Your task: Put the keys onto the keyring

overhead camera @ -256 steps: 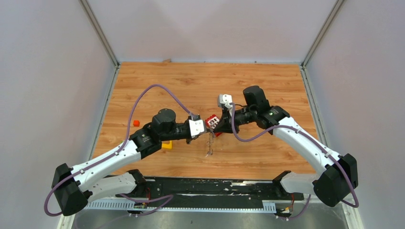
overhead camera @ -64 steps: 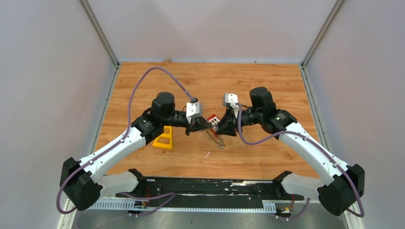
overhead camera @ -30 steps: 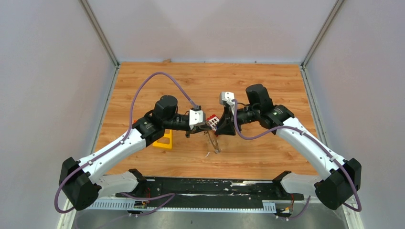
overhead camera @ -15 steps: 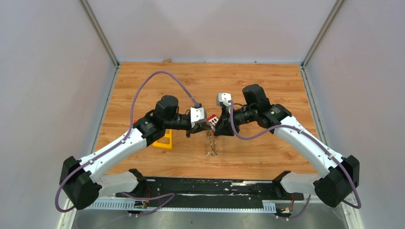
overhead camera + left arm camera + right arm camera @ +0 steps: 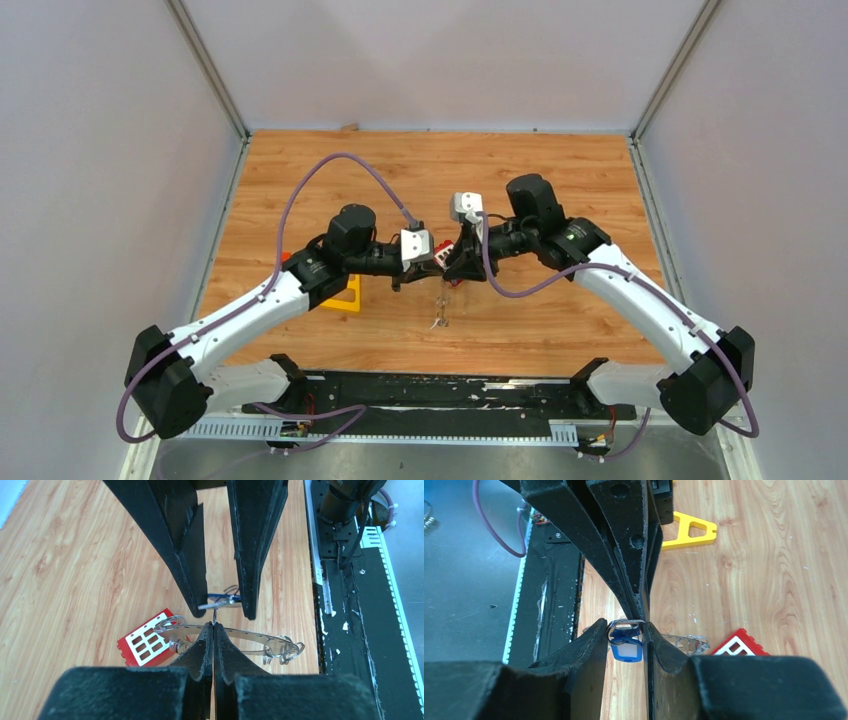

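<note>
One keyring (image 5: 245, 632), one blue key (image 5: 626, 652)

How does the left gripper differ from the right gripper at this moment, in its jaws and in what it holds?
The left gripper is shut tight, its jaws touching; the right gripper has its jaws standing apart. The left gripper pinches the thin keyring; the right gripper clamps the blue key. Both point at each other, tip to tip.

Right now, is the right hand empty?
No, the right hand is pinching a small blue-headed key with a silvery ring.
</note>
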Tool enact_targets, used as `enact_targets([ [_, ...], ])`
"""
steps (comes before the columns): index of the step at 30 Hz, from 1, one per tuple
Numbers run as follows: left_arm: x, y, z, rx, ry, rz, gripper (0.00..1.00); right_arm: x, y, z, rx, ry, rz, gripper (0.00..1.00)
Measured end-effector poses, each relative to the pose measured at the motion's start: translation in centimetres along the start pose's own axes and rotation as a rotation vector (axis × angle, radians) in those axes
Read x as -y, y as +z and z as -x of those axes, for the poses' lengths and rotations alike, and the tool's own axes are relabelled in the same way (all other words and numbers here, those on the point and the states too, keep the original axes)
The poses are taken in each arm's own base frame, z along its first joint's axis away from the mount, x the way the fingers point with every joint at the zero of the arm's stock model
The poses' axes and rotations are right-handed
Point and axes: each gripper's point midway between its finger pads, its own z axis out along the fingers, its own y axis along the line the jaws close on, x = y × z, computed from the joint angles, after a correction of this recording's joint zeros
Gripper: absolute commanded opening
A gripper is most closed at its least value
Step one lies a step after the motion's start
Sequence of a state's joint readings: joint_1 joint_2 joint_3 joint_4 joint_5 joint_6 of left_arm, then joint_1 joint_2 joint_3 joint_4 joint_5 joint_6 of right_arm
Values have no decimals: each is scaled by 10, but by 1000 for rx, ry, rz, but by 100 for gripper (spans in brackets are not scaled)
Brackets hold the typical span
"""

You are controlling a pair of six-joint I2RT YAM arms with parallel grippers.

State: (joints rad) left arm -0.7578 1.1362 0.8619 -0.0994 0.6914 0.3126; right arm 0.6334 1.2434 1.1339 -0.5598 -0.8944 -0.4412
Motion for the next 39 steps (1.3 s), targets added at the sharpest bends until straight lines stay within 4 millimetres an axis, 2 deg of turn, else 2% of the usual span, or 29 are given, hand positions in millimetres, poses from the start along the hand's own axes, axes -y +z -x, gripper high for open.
enact_targets([
  [3,-1,0,-3,-8,4,9,0,7,-8,-1,-1,-13,-44,0],
  [6,-2,-2,-4,-15,12,21,0,19,-24,-5,-8,-27,-117,0],
  [10,-3,-9,-1,-16,30,37,0,37,-42,-32,-80,-30,-223,0],
  [13,-5,-15,1,-15,47,50,0,44,-49,-77,-193,7,-269,0],
  [17,-6,-18,-1,-27,59,60,0,43,-55,-137,-369,81,-269,0],
  [20,-7,-19,-5,-41,60,62,0,44,-58,-173,-491,130,-252,1],
  [24,-9,-21,-7,-47,62,68,0,44,-58,-212,-619,189,-223,11],
  [27,-10,-23,-6,-41,68,68,0,44,-58,-233,-679,220,-210,24],
  [30,-7,-26,-4,-26,78,49,0,46,-56,-243,-701,237,-200,38],
  [34,2,-28,0,0,106,-5,0,47,-52,-244,-694,237,-191,58],
  [37,10,-29,2,17,121,-53,0,48,-51,-235,-665,222,-190,66],
  [39,13,-28,2,22,123,-67,0,50,-51,-219,-621,190,-196,67],
])
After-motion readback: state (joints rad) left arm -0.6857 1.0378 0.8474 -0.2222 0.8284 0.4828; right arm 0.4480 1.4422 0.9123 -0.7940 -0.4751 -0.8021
